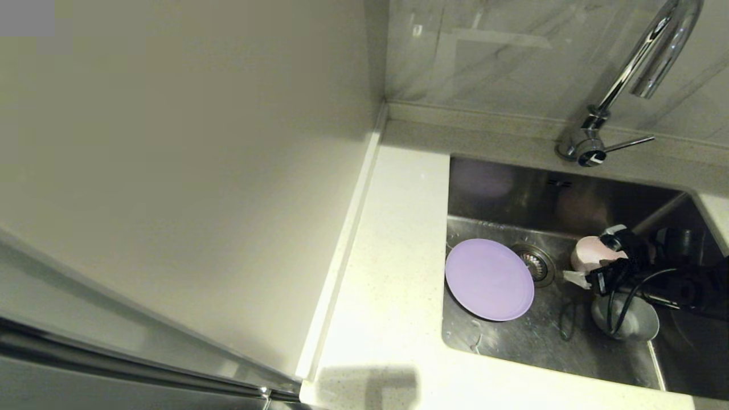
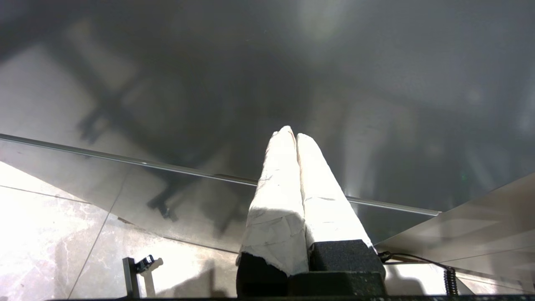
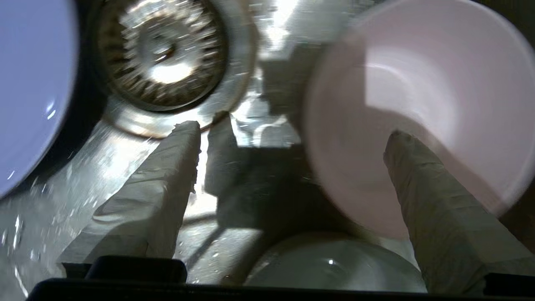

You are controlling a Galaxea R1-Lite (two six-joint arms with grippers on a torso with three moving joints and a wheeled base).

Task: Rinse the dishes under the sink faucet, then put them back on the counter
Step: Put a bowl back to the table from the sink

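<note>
The pale pink bowl (image 1: pixel 586 253) (image 3: pixel 418 83) lies tipped in the sink (image 1: pixel 512 188), its opening towards my right gripper (image 1: pixel 595 256) (image 3: pixel 292 131). That gripper is open: one finger reaches into the bowl's mouth, the other stands outside near the drain strainer (image 3: pixel 163 54), so the near rim sits between them. The blue-grey bowl (image 1: pixel 638 322) (image 3: pixel 334 267) rests just below the gripper. The lilac plate (image 1: pixel 488 279) (image 3: pixel 29 83) leans against the sink's left wall. The faucet (image 1: pixel 643 57) arches over the back right. My left gripper (image 2: pixel 296 133) is shut and empty, away from the sink.
The white counter (image 1: pixel 393 273) runs along the sink's left and front, bounded by a beige wall panel (image 1: pixel 199 171) on the left. The faucet's lever (image 1: pixel 629 143) points right from its base. My right arm's cables (image 1: pixel 626 296) hang over the blue-grey bowl.
</note>
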